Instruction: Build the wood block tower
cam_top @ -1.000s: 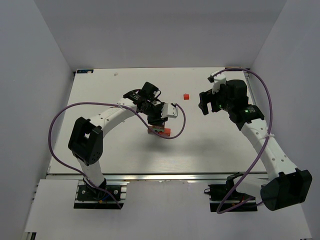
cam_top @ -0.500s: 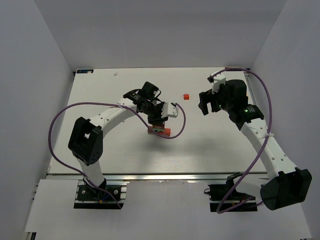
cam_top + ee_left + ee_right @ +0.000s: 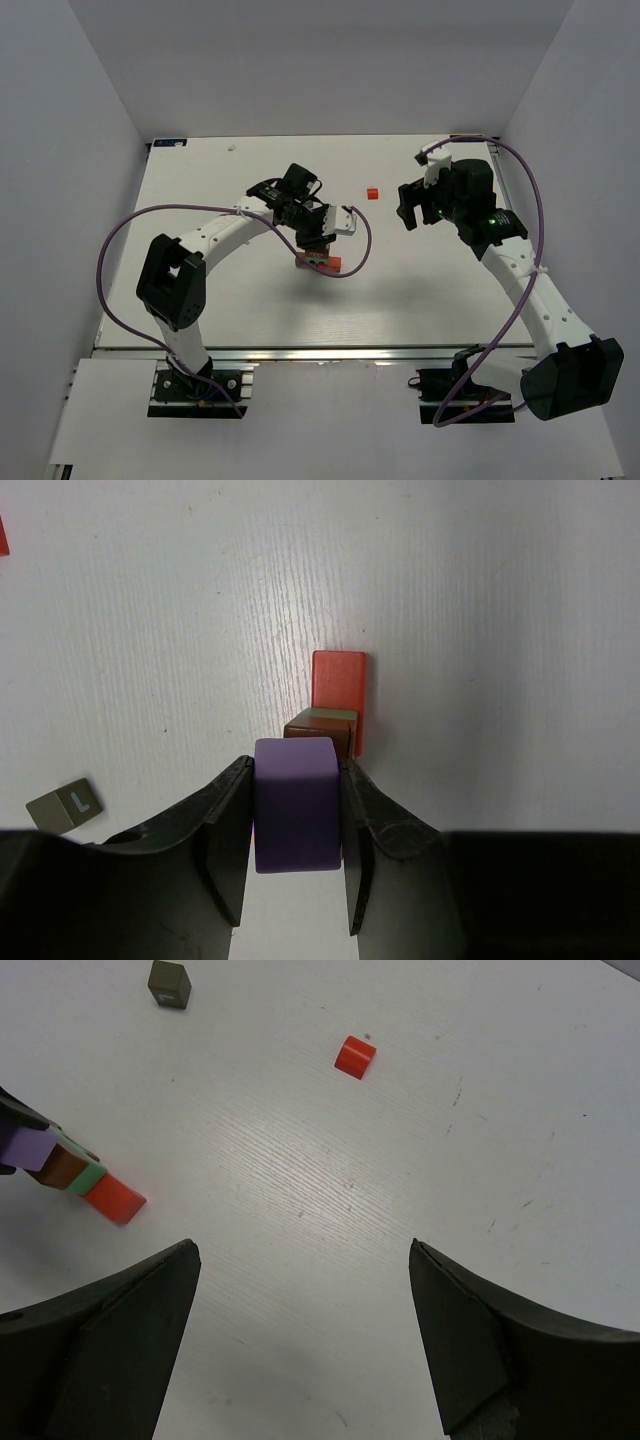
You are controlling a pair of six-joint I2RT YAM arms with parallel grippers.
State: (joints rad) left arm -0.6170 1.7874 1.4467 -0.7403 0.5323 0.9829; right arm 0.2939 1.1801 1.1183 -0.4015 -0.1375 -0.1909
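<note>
A: White table (image 3: 207, 320) is showing the tower (image 3: 322, 730) where?
B: Just beyond my left tool (image 3: 297, 815), which is clamping the lilac block (image 3: 294, 790); my right tool (image 3: 302, 1250) is gaping empty, well apart.

A white table (image 3: 430, 295) with faint wood grain stands between plain grey walls (image 3: 60, 200).

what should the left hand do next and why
Probably ease the lilac block the last bit onto the brown block: the left hand is shut on it, in line with the green block and red block beyond, and whether lilac and brown touch cannot be told.
</note>
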